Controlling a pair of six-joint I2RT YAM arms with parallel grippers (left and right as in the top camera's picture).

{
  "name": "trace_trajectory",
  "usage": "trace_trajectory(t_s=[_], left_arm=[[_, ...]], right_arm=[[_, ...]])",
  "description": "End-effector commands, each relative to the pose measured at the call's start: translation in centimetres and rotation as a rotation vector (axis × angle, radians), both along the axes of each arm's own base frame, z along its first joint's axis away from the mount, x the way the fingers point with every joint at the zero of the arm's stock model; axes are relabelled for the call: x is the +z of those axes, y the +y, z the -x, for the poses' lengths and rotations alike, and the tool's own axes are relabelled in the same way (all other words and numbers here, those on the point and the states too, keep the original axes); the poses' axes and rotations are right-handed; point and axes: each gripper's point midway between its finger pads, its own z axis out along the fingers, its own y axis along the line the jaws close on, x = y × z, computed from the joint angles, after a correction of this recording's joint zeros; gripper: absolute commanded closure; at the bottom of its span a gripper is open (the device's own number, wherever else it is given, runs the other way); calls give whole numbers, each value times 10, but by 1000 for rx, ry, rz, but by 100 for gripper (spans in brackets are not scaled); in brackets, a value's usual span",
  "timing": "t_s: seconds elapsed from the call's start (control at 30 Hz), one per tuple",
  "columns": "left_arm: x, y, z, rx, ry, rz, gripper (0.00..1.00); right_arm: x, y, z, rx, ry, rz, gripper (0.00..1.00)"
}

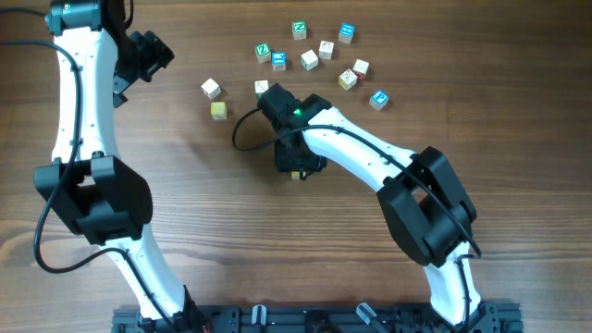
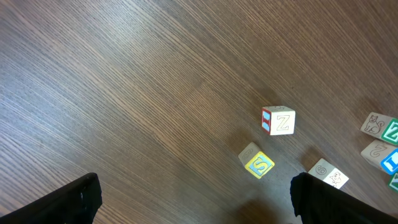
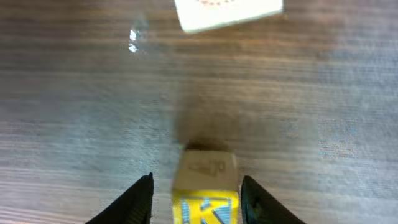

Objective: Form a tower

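A pale wooden cube with a yellow "K" face [image 3: 205, 186] rests on the table between the fingers of my right gripper [image 3: 196, 180]. A gap shows on each side of it, so the jaws stand open around it without touching. From overhead, my right gripper [image 1: 298, 159] covers that cube except for a yellow sliver [image 1: 298, 173]. My left gripper [image 2: 199, 202] hangs wide open over bare wood with nothing between its fingers, and sits at the far left [image 1: 148, 51]. The tower is out of view or hidden under the right gripper.
Loose cubes lie scattered at the back [image 1: 310, 60], with two more to the left [image 1: 211, 88] [image 1: 218, 110]. The left wrist view shows a "Z" cube [image 2: 278, 121] and a yellow "S" cube [image 2: 258, 163]. A white cube [image 3: 227, 12] lies ahead of the right gripper.
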Motion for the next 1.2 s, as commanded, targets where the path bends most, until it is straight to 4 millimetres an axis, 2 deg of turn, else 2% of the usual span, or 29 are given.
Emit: trace_trajectory(t_s=[0.0,0.13,0.2,0.27,0.3,0.33,0.43,0.47,0.6,0.67,0.83,1.0,1.1,1.17], left_arm=[[4,1,-1,-4,-11,-5,0],[4,1,-1,-4,-11,-5,0],[4,1,-1,-4,-11,-5,0],[4,1,-1,-4,-11,-5,0],[4,1,-1,-4,-11,-5,0],[4,1,-1,-4,-11,-5,0],[4,1,-1,-4,-11,-5,0],[4,1,-1,-4,-11,-5,0],[4,1,-1,-4,-11,-5,0],[4,1,-1,-4,-11,-5,0],[4,1,-1,-4,-11,-5,0],[4,1,-1,-4,-11,-5,0],[4,1,-1,-4,-11,-5,0],[4,1,-1,-4,-11,-5,0]], right_arm=[[8,5,-16,69,-81,-25,52],[50,9,-56,116,-180,-81,43],[58,1,-70,95,-208,-83,40],[55,1,-58,152,-154,-96,40],[54,8,-44,208,-105,-121,37],[46,11,-19,265,-41,-99,32],[30,20,3,325,-15,-72,31],[24,18,6,333,-23,-36,30],[8,2,12,339,-24,53,28],[2,-2,7,335,-54,79,24],[3,12,8,340,-53,7,24],[3,-2,-1,328,-92,90,22],[2,-4,2,328,-80,98,12],[2,-6,3,318,-72,101,14]])
